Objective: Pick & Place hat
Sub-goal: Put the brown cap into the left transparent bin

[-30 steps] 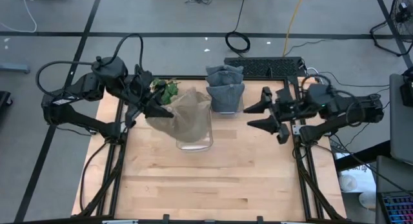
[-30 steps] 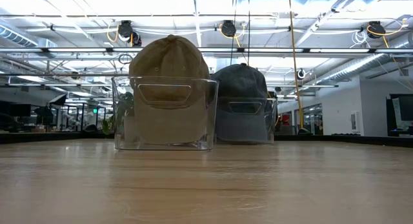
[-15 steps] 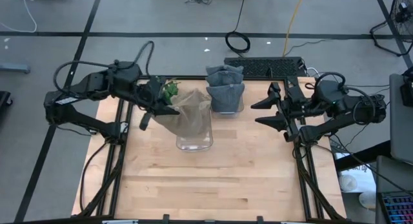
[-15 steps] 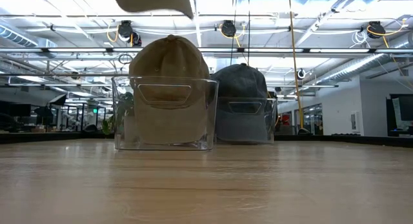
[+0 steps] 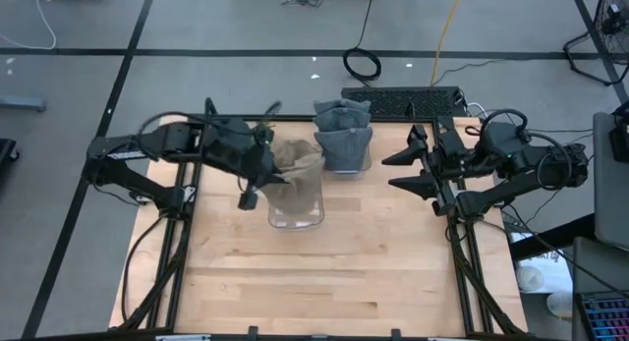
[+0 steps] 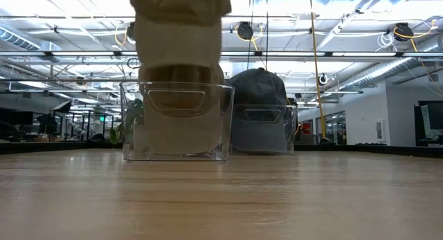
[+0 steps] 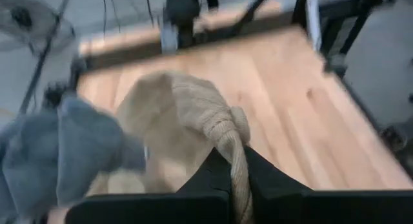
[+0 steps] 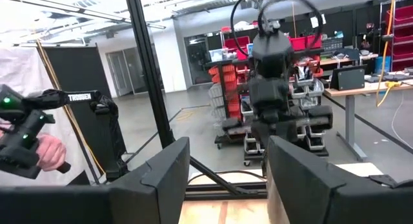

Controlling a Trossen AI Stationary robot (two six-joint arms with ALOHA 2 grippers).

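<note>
Left claw is clamped on the fabric of a tan hat, holding it above a clear bin near the middle of the table's far edge. In the low view the hat hangs above the bin's top. Just beside it toward the right edge, a second clear bin holds grey hats. Right claw hovers spread and empty near the far right corner of the table.
</note>
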